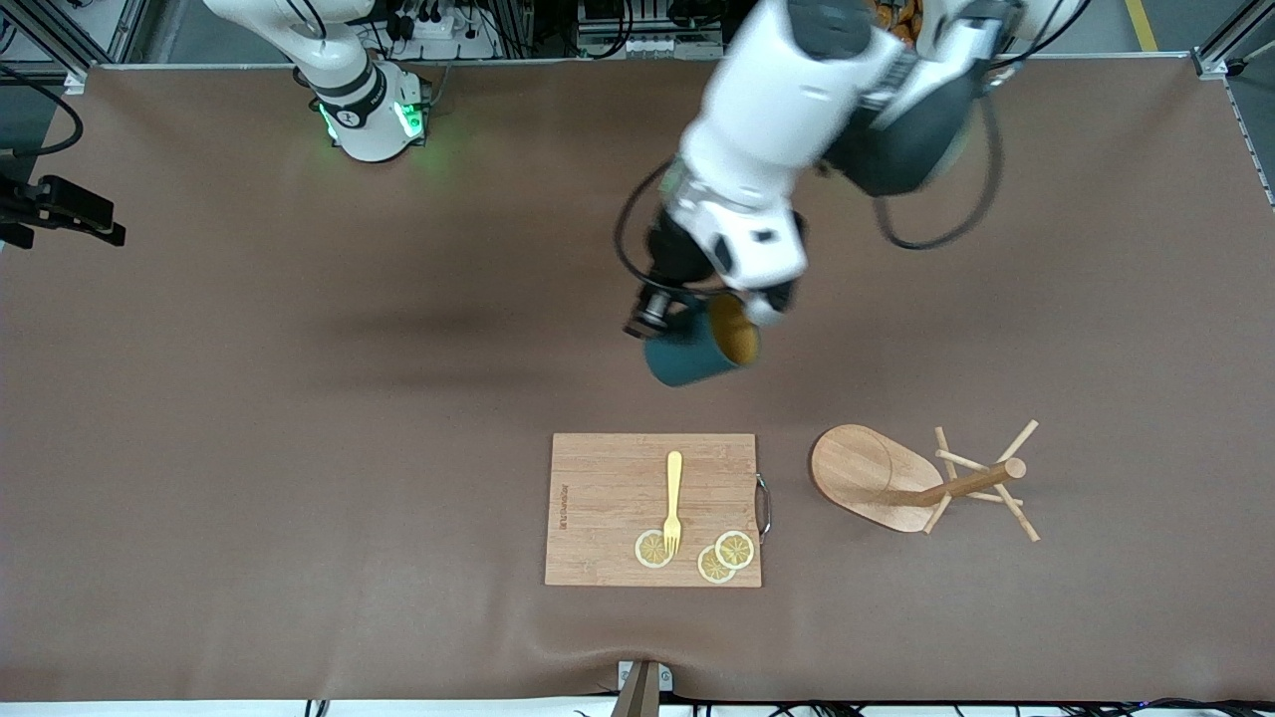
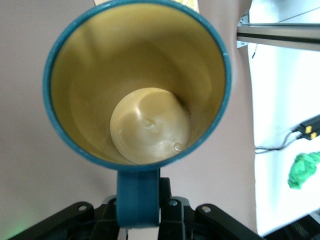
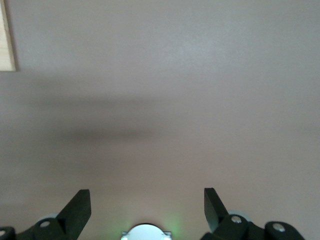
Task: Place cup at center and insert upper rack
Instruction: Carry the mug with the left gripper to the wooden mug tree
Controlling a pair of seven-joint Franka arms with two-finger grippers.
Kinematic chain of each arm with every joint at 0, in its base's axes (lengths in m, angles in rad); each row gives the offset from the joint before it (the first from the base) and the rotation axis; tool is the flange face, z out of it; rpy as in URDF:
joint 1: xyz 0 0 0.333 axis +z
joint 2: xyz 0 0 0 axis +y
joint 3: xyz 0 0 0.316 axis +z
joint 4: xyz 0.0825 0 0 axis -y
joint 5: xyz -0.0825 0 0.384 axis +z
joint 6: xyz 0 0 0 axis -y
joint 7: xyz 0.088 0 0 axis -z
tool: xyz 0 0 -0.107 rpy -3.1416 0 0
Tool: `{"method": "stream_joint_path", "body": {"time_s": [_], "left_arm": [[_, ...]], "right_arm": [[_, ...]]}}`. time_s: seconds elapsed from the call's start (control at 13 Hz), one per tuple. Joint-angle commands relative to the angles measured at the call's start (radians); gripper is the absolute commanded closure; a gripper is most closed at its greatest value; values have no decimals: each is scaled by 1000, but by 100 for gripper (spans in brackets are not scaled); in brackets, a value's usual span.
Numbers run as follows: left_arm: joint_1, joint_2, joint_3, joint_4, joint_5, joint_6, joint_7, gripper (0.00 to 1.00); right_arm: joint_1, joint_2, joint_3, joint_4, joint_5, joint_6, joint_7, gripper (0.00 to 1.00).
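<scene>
The dark teal cup [image 1: 697, 351] with a yellowish-tan inside hangs tilted on its side in the air over the brown tablecloth near the table's middle. My left gripper [image 1: 745, 311] is shut on its handle. In the left wrist view the cup [image 2: 137, 85] fills the frame with its mouth facing the camera, and the left gripper [image 2: 140, 212] clamps the handle [image 2: 138, 197]. The upper rack [image 1: 901, 481], a light wooden mug tree, stands upright toward the left arm's end, beside the cutting board. My right gripper [image 3: 145, 197] is open and empty over bare cloth; it is at the left edge of the front view.
A rectangular wooden cutting board [image 1: 608, 498] lies near the front camera with a yellow fork [image 1: 674, 498] and three lemon slices [image 1: 725, 556] on it. A corner of the board [image 3: 6, 40] shows in the right wrist view. The right arm's base [image 1: 371, 115] stands at the back.
</scene>
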Motion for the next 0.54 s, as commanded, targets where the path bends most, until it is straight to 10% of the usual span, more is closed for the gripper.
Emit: {"method": "stream_joint_path", "body": {"time_s": [0.0, 0.46], "left_arm": [[100, -37, -13, -38, -130, -14, 119, 100], [311, -20, -13, -38, -426, -155, 409, 100]], "right_arm": [[-4, -18, 36, -16, 32, 9, 98, 0], [-13, -16, 73, -12, 15, 11, 97, 0]]}}
